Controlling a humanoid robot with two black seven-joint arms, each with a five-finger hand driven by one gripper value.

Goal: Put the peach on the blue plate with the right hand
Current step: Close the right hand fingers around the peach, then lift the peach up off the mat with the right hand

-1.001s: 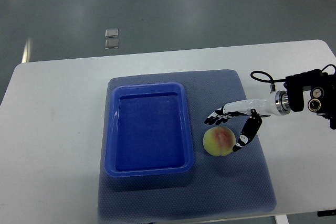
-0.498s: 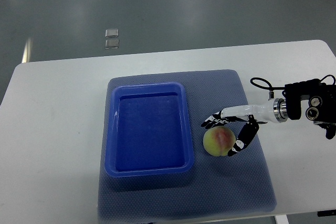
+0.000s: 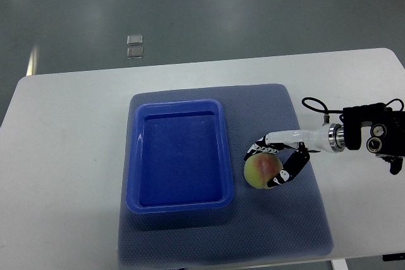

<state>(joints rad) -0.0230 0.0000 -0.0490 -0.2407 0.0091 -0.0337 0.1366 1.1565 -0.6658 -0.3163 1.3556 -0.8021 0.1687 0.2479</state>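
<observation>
Blue plate (image 3: 179,202) sits empty (right hand (image 3: 278,161) grips peach (image 3: 261,171)).

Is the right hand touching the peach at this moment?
Touching. In the top view, the right hand has fingers lying along the peach's far edge and its thumb against the right side, no gap visible.

On my feed the robot's right hand (image 3: 276,164) is slim, with a glossy white shell and fingers (image 3: 286,171) banded in black and white at the joints. A bright silver metal wrist ring (image 3: 334,137) joins it to a boxy matte black forearm block (image 3: 374,137) at the right edge, which carries two round lens-like ports. A thin black cable (image 3: 314,103) loops out on the block's far side.
</observation>
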